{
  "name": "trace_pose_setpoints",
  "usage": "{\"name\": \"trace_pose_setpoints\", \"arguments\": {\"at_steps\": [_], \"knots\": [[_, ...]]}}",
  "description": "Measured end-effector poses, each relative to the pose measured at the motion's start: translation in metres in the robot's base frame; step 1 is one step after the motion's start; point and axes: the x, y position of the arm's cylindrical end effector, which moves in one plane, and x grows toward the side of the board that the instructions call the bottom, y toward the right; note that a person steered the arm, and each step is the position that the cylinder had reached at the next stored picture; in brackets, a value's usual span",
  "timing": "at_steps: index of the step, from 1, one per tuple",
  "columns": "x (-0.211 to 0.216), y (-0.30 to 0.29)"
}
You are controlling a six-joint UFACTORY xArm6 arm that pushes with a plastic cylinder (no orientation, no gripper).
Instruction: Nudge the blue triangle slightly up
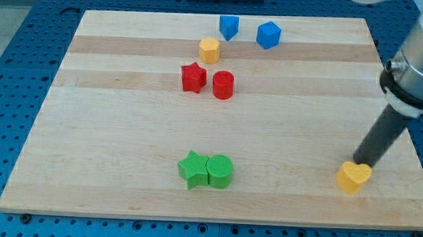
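Observation:
The blue triangle (228,26) sits near the top edge of the wooden board (124,128), left of a blue cube (269,34). My tip (358,162) is at the lower right of the board, touching or just above the top edge of a yellow heart (353,177). The tip is far from the blue triangle, well below it and to its right.
A yellow hexagon (209,50) lies just below-left of the triangle. A red star (192,77) and a red cylinder (223,85) sit below that. A green star (193,168) and a green cylinder (219,171) touch near the bottom centre.

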Motion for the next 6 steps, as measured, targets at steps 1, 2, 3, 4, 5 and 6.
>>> {"name": "trace_pose_setpoints", "arguments": {"at_steps": [1, 2, 3, 4, 5, 6], "knots": [[-0.057, -0.010], [-0.117, -0.032], [-0.159, -0.073], [-0.184, -0.116], [-0.186, -0.148], [-0.204, -0.154]]}}
